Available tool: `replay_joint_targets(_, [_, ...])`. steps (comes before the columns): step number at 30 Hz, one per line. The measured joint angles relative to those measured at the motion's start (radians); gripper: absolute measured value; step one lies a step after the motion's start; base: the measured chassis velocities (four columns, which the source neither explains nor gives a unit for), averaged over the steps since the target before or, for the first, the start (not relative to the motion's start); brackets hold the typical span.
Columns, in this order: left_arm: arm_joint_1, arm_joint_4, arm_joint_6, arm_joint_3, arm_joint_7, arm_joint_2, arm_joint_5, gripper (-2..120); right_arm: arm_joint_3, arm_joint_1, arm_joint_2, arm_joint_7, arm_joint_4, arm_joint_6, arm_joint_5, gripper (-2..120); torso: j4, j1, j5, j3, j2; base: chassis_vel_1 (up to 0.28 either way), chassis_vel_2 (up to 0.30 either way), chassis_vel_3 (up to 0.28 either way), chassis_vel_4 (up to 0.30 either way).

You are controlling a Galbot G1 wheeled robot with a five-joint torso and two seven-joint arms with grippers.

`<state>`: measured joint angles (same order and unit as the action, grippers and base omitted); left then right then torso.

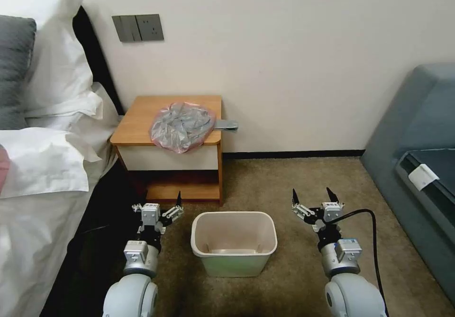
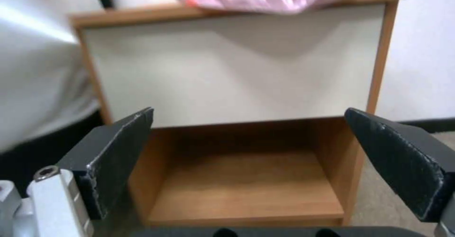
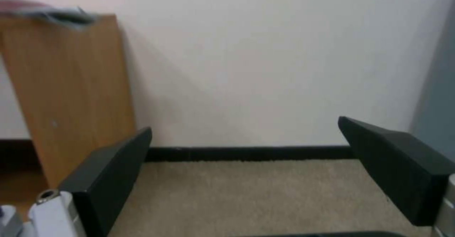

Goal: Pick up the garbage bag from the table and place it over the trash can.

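At far left of the head view, one bed with white sheets, two white pillows and one grey pillow stacked against the headboard. On the wall just right of them, one grey switch-and-socket plate.

Next right, one table, wood with a white drawer front and one lower shelf, standing against the wall. One garbage bag lies crumpled on the right part of the tabletop, grey plastic with a pinkish rim, its front edge hanging slightly over the tabletop edge. One flat grey object sticks out past the right edge of the tabletop, beside the bag; what it is cannot be told.

Below the table, one left gripper low over the carpet, in front of the table's lower shelf, fingers spread apart, holding nothing. The left wrist view looks between those two dark fingers at the drawer front and the shelf, with the bag's pink edge at the top of the table.

Center, one trash can, beige, upright on the carpet, nothing in it, between the two arms and in front of the table.

Right of the can, one right gripper, fingers spread, nothing held, one black cable looping off its wrist. Far right, one blue-grey sofa with one small white tag.
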<state>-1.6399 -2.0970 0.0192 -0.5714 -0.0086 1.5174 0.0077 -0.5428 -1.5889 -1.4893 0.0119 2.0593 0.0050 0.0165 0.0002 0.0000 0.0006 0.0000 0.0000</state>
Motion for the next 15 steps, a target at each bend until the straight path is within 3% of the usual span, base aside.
replay_joint_targets(3, [-0.064, -0.068, 0.017, -0.014, -0.008, 0.013, 0.008, 100, 0.008, -0.045, 0.014, 0.017, 0.069, 0.01, 0.021, 100, 0.0, 0.0, -0.0007, 0.0, 0.0, 0.0, 0.0, 0.0, 0.0])
replay_joint_targets(5, [-0.064, -0.068, 0.017, -0.014, -0.008, 0.013, 0.008, 100, 0.008, -0.045, 0.014, 0.017, 0.069, 0.01, 0.021, 100, 0.0, 0.0, -0.0007, 0.0, 0.0, 0.0, 0.0, 0.0, 0.0])
replay_joint_targets(7, [-0.162, -0.175, 0.042, -0.038, -0.02, 0.033, 0.02, 100, 0.024, -0.119, 0.037, 0.044, 0.184, 0.027, 0.056, 100, -0.0001, 0.0, -0.0006, 0.0, 0.0, 0.0, 0.0, 0.0, 0.0])
replay_joint_targets(12, [-0.219, -0.224, 0.051, -0.048, -0.024, 0.042, 0.022, 100, 0.031, -0.161, 0.047, 0.057, 0.239, 0.03, 0.081, 100, -0.0004, 0.0, -0.001, 0.0, 0.0, 0.0, 0.0, 0.0, 0.0])
replay_joint_targets(15, [-0.309, -0.315, 0.073, -0.072, -0.037, 0.062, 0.026, 100, 0.048, -0.227, 0.068, 0.087, 0.331, 0.038, 0.142, 100, -0.0002, 0.0, -0.0006, 0.0, 0.0, 0.0, 0.0, 0.0, 0.0])
